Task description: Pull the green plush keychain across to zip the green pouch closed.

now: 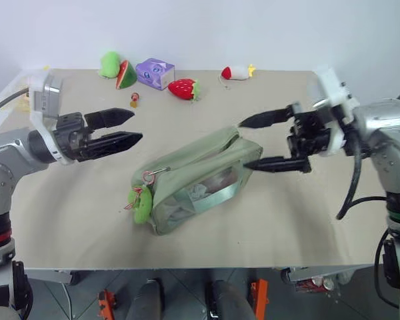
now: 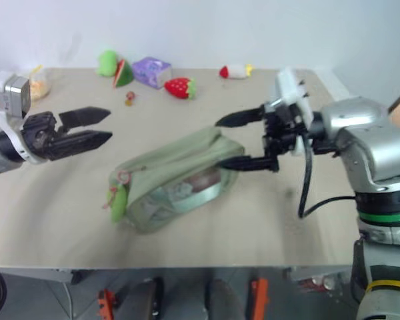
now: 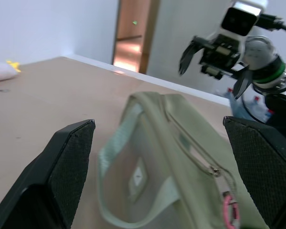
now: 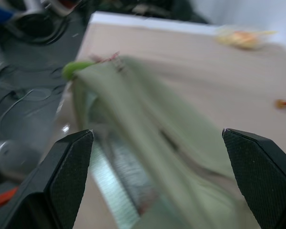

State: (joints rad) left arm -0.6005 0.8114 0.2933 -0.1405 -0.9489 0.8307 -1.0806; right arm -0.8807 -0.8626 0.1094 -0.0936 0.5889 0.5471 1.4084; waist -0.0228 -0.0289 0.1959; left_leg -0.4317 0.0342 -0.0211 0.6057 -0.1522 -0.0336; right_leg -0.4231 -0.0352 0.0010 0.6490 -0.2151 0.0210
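The green pouch [image 1: 200,175] lies slantwise in the middle of the table, its clear side panel facing the front. The green plush keychain [image 1: 142,207] hangs at the pouch's left end on a red string and a metal ring. My left gripper [image 1: 137,126] is open in the air to the left of the pouch, apart from it and pointing at it. My right gripper [image 1: 244,145] is open at the pouch's right end, one finger above that end and one in front of it. Whether they touch the fabric I cannot tell. The right wrist view looks along the pouch [image 4: 148,143] to the keychain [image 4: 74,69].
Along the table's back edge lie a green plush with a watermelon slice [image 1: 117,69], a purple box [image 1: 155,72], a red plush strawberry [image 1: 183,88] and a small red and white toy [image 1: 237,72]. A tiny object [image 1: 134,100] lies behind my left gripper. The table's front edge [image 1: 187,268] is near.
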